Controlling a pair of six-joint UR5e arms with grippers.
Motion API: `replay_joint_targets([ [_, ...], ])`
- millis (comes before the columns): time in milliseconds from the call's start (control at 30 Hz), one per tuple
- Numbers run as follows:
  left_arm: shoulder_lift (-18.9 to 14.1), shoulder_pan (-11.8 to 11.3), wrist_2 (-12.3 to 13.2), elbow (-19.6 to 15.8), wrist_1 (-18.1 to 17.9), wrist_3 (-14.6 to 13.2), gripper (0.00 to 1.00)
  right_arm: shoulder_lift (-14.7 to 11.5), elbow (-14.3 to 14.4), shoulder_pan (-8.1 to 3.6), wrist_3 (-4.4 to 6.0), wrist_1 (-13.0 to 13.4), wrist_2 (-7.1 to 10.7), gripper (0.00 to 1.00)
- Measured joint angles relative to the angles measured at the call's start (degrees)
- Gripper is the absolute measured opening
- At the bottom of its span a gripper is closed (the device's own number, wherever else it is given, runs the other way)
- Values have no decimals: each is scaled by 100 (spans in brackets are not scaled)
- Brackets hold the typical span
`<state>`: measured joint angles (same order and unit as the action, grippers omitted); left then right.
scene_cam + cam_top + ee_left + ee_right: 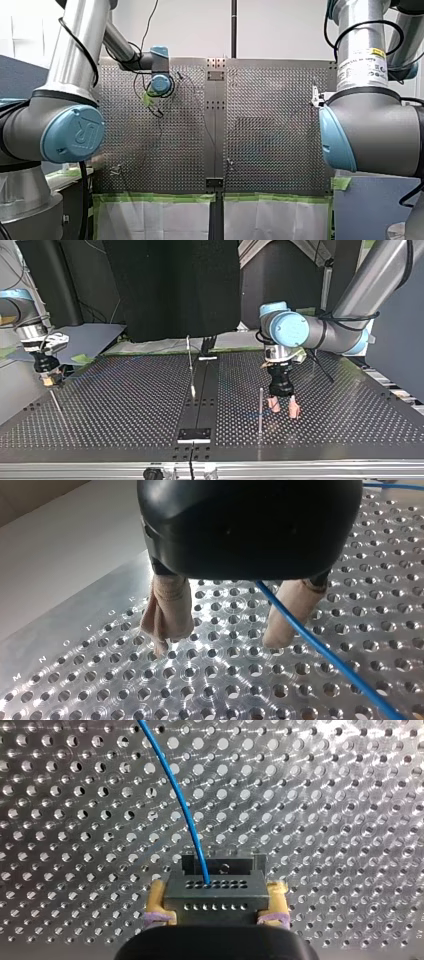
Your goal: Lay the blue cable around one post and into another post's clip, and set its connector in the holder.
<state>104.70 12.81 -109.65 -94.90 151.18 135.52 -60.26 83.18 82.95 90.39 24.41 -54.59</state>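
My right gripper [216, 905] is clamped on the connector [215, 885], blue cable [175, 790] leading ahead; my left gripper [218, 642] stands spread, cable passing beside one finger, ungripped. Routing and seating seemingly remain

A thin post [260, 407] and a second post [190, 367] stand upright on the perforated table [125, 390], near its dark centre strip [207, 400]

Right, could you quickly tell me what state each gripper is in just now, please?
Left gripper: open, holding nothing; the blue cable runs past its fingers.
Right gripper: shut on the blue cable's dark connector.
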Motion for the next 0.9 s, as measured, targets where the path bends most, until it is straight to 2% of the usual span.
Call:
replay_joint_targets([
  [367, 0, 2, 9, 0, -1, 0, 98, 0, -6, 34, 170, 83, -192, 0],
  [900, 0, 12, -1, 0, 0, 4, 98, 20, -6, 142, 179, 105, -283, 0],
])
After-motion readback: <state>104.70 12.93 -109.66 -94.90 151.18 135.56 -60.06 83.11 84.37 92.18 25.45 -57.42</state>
